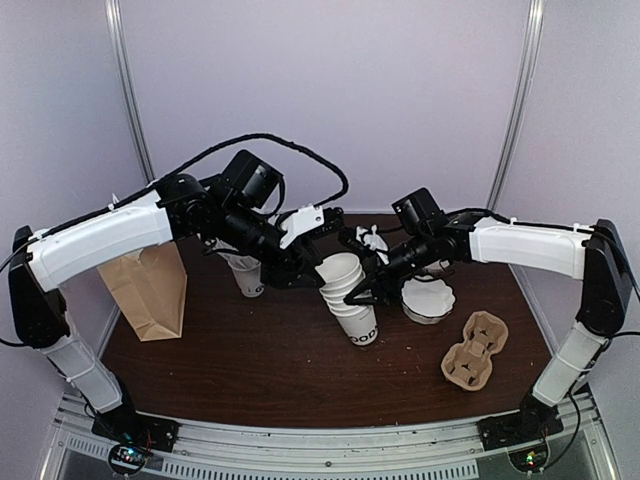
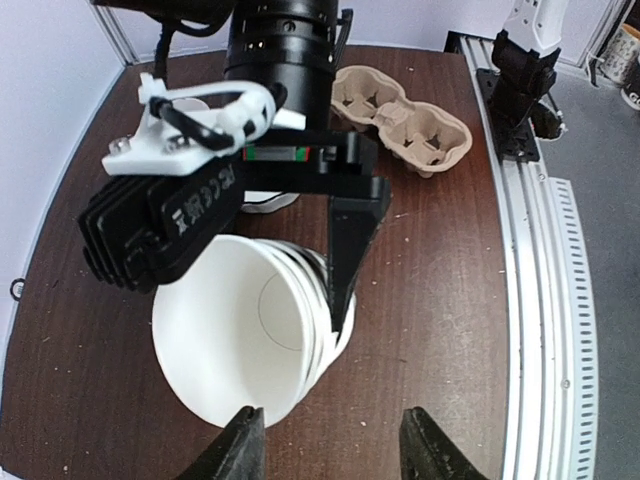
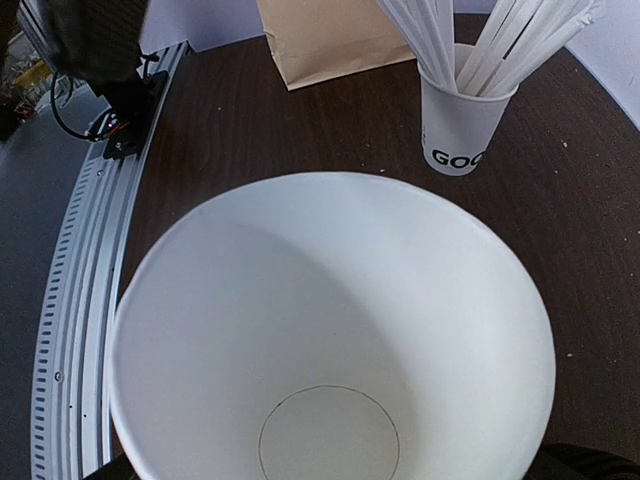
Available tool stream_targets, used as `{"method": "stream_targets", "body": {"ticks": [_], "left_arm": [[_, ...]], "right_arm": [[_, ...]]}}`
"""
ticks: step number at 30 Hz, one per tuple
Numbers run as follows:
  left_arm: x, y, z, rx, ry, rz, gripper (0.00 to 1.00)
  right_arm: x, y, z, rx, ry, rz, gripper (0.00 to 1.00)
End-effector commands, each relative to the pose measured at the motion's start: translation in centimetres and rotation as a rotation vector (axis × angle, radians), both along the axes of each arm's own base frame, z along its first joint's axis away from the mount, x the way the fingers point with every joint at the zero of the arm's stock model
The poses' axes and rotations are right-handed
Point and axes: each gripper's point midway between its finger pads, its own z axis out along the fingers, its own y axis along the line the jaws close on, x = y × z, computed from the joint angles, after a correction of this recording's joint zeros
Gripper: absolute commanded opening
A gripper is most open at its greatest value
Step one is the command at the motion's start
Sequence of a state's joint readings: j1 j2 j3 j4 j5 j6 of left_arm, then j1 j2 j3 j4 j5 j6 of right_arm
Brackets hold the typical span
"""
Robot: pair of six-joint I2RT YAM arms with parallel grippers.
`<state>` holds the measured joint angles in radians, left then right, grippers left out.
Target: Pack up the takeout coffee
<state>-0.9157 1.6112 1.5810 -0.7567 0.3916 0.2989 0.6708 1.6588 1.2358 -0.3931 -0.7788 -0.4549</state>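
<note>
A nested stack of white cups [image 1: 355,318] with black "GOOD" lettering is held tilted above mid-table. My right gripper [image 1: 360,290] is shut on the stack below its top white cup [image 1: 338,270], which sits nested in the others. In the left wrist view one black finger [image 2: 345,265] presses the outside of the stack below that cup's rim [image 2: 235,340]. In the right wrist view the cup's empty inside [image 3: 330,330] fills the frame and hides the fingers. My left gripper [image 2: 335,445] is open and empty, hovering just beside the stack [image 1: 303,266]. No black lid shows.
A white cup of long straws [image 1: 246,276] [image 3: 458,125] stands behind the left arm. A brown paper bag [image 1: 150,290] [image 3: 330,35] stands at the left. A cardboard cup carrier [image 1: 475,350] [image 2: 400,115] lies front right. A white scalloped stack [image 1: 428,300] sits beside the right gripper.
</note>
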Motion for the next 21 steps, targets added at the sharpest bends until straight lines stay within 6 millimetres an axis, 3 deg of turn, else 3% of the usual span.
{"method": "stream_targets", "body": {"ticks": [1,8,13,16,21], "left_arm": [[2.5,-0.9,1.1,-0.052,-0.149,0.026,0.5],[3.2,-1.9,0.1,-0.033,-0.16,0.001,0.41],[2.3,-2.4,-0.8,-0.022,-0.108,-0.059,0.39],[2.3,-2.6,-1.2,-0.016,-0.095,-0.057,0.3],[2.6,-2.8,-1.6,-0.005,-0.092,-0.048,0.08]], "right_arm": [[-0.2,0.6,4.0,0.083,-0.011,0.013,0.73],[-0.5,0.6,4.3,0.084,-0.014,0.019,0.72],[-0.5,0.6,4.3,0.085,-0.011,0.018,0.72],[-0.6,0.6,4.3,0.085,-0.009,0.021,0.72],[-0.6,0.4,3.8,0.072,-0.021,0.025,0.72]]}}
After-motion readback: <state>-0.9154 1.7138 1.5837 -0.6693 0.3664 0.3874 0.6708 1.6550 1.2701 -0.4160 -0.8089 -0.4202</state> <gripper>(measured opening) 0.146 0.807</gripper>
